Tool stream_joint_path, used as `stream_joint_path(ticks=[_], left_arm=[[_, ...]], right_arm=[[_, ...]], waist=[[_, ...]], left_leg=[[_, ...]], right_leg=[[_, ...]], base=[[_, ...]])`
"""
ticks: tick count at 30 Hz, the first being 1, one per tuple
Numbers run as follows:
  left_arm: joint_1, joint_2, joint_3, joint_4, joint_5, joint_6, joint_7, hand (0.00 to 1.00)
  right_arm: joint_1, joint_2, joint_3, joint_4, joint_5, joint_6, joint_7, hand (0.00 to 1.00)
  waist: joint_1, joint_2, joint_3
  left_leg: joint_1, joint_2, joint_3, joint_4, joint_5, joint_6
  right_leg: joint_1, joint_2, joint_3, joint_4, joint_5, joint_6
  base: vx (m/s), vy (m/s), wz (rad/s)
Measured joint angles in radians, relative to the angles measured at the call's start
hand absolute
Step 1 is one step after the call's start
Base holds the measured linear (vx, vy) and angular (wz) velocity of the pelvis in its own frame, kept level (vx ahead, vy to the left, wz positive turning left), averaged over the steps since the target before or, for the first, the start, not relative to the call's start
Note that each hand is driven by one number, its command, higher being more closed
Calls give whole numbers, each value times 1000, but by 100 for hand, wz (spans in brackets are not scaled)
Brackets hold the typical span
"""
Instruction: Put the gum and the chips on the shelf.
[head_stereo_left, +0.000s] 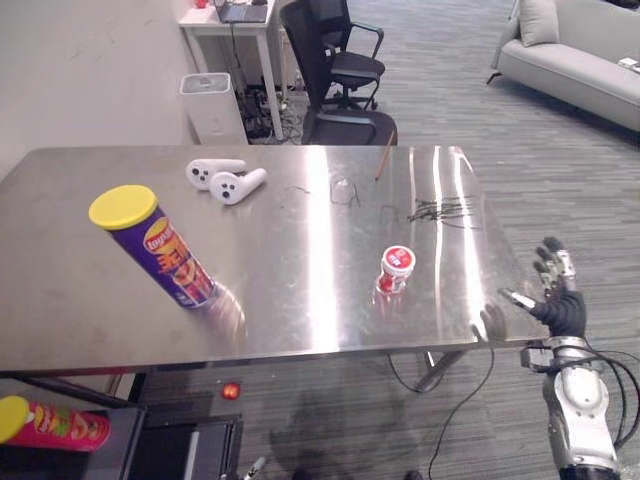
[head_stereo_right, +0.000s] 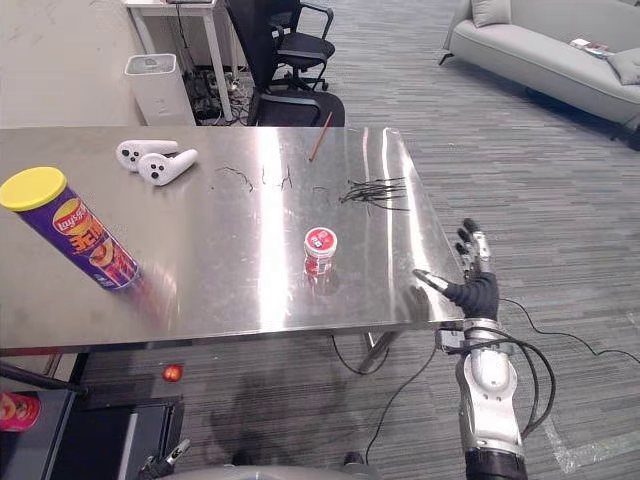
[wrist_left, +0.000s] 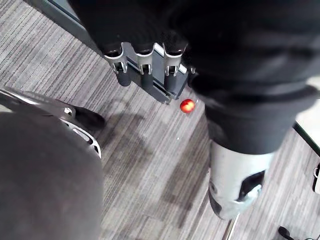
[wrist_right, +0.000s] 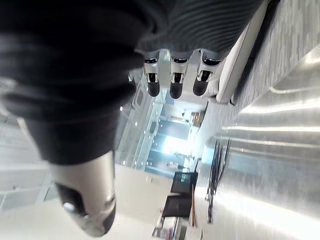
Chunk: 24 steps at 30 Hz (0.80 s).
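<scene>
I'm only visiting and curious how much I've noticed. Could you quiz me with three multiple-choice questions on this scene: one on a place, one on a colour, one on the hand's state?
1. Where is the gum tub? A) on the steel table B) on the floor C) in a hand
2. What colour is the standing chips can's lid? A) red B) yellow C) green
3. How are the right hand's fingers? A) curled round the gum B) straight, holding nothing C) pinching a pencil

Answers: 1A, it stands on the table's right half. 2B, a yellow lid tops the purple can. 3B, straight fingers beside the table's right edge.
</scene>
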Motion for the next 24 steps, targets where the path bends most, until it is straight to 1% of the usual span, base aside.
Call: stream_joint_path(ticks=[3,6,8,12,14,17,24], left_arm=[[0,11,-15,0,0,0,2,0],[0,16,-21,0,0,0,2,0],[4,16,-22,0,0,-1,2,0],[5,16,-22,0,0,-1,2,0],[6,16,-23,1,0,0,2,0],[5,16,-24,1,0,-1,2,0],[3,20,-34,1,-1,-4,2,0]], right_arm=[[0,-21,50,-24,0,11,46,0],[-4,-28,58,-38,1,25,58,0],[-21,-52,86,-38,29,41,68,0],[-38,-64,109,-48,39,43,98,0],[-41,-67,133,-64,40,51,119,0],[-63,-71,163,-65,41,63,124,0],[-112,-94,204,-42,38,66,122,0]], waist=[[-2,0,1],[-4,0,1],[-3,1,3],[-4,2,4],[-3,3,5],[-3,6,11],[-2,8,33]], left_leg=[[-19,1,-8,13,-1,0],[-33,2,-21,26,-1,-1],[-36,2,-23,32,-1,-1],[-49,-1,-29,38,0,0],[-52,-2,-32,38,0,1],[-55,-6,-41,38,1,2],[-71,-7,-70,45,2,3]], right_leg=[[-11,-1,-4,2,0,0],[-13,-1,-13,2,2,-1],[-13,-3,-14,3,3,-1],[-21,-7,-22,4,3,-1],[-24,-8,-24,7,3,-1],[-23,-10,-29,7,3,-1],[-14,-11,-61,1,4,-1]], base=[[-32,-20,6],[-42,-15,10],[-41,-2,3],[-34,3,4],[-6,2,2],[9,6,6],[10,-4,12]])
